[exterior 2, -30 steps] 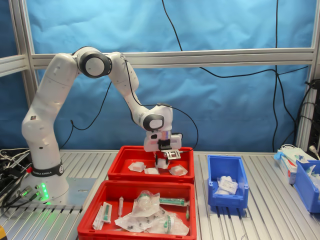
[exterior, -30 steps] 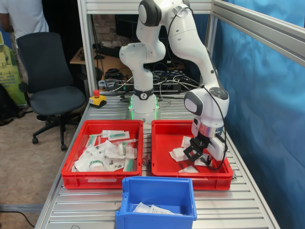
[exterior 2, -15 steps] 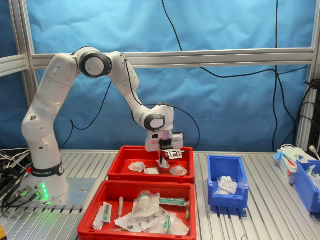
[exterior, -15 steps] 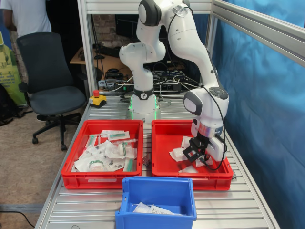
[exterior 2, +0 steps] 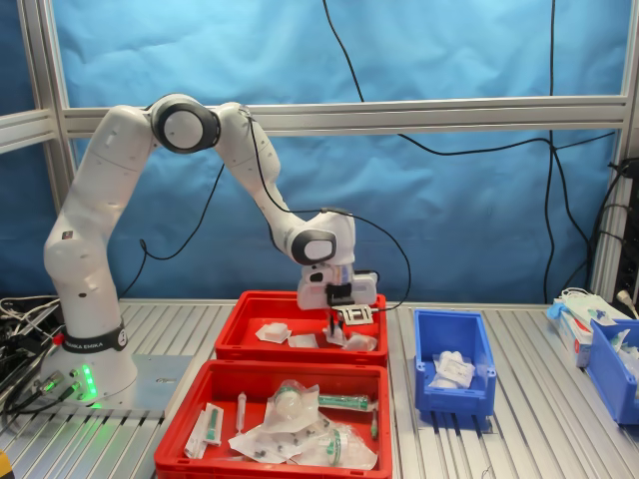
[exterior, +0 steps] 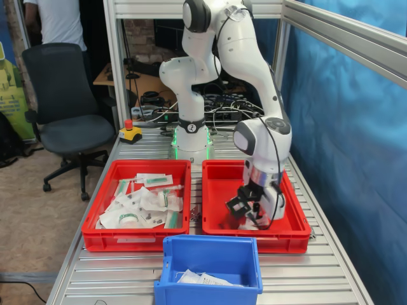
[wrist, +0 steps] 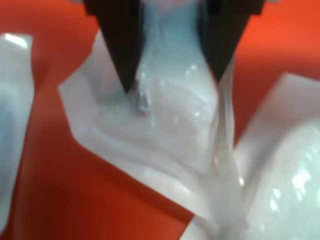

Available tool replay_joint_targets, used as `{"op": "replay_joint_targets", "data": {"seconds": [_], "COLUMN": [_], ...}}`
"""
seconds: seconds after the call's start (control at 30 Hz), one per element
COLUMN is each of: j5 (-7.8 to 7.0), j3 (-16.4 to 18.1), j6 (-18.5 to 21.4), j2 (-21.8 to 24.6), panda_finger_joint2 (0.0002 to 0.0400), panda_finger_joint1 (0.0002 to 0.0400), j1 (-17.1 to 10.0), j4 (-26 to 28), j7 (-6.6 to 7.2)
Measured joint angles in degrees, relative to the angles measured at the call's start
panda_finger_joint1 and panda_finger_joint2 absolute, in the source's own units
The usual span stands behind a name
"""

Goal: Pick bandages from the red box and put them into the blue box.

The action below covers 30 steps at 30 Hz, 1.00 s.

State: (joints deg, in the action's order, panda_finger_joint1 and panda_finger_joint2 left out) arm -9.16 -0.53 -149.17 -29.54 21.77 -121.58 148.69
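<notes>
**Mia:** What is the biggest thing here?

**Ben:** The white robot arm (exterior 2: 110,190). It stands on the silver counter (exterior: 318,276) and bends down into the red box (exterior: 213,190).

**Mia:** Are there other boxes?

**Ben:** Yes. In the first exterior view, a second red tray (exterior: 102,238) full of green-marked wrappers (exterior: 143,203) sits just beside the red box, on the first exterior view's left. The blue box (exterior: 210,248) sits in front of both, nearest that camera. It has a few white packets (exterior: 200,278) inside.

**Mia:** Where is the hand?

**Ben:** The hand (exterior 2: 339,324) is low inside the red box. In the second exterior view it is at the end nearest the blue box (exterior 2: 454,389).

**Mia:** Is it holding something?

**Ben:** Yes. In the wrist view, the two dark fingers (wrist: 122,50) pinch one of the bandages (wrist: 170,110), a puffy white packet, between them. I cannot tell if the packet is lifted off the red floor. More bandages (exterior 2: 274,332) lie near it in the same box.
</notes>
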Motion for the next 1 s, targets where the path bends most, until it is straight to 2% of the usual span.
{"op": "replay_joint_targets", "data": {"seconds": [0.17, 0.27, 0.3, 0.33, 0.47, 0.67, 0.8, 0.83, 1.0], "j5": [0.0, 0.0, 0.0, 0.0, 0.0, 0.02, 1.46, 2.34, 4.4], "j3": [-2.4, -3.5, -4.1, -4.1, -5.0, -6.0, -7.2, -7.7, -9.2], "j6": [1.1, 3.7, 6.7, 6.7, 12.4, 17.1, 19.4, 19.9, 21.2], "j2": [1.1, 2.6, 4.1, 4.1, 6.9, 10.3, 12.9, 13.4, 14.3], "panda_finger_joint2": [0.0073, 0.0073, 0.0073, 0.0073, 0.0073, 0.0073, 0.0073, 0.0073, 0.0073], "panda_finger_joint1": [0.0073, 0.0073, 0.0073, 0.0073, 0.0073, 0.0073, 0.0073, 0.0073, 0.0073], "j1": [0.0, -0.1, -0.1, -0.1, -0.1, -0.1, -0.1, -0.1, -0.1], "j4": [0.0, 0.0, 0.1, 0.1, 0.9, 3.2, 6.9, 8.3, 12.0], "j7": [0.0, -0.01, -0.01, -0.01, -0.01, -0.01, -0.4, -0.78, -1.97]}}
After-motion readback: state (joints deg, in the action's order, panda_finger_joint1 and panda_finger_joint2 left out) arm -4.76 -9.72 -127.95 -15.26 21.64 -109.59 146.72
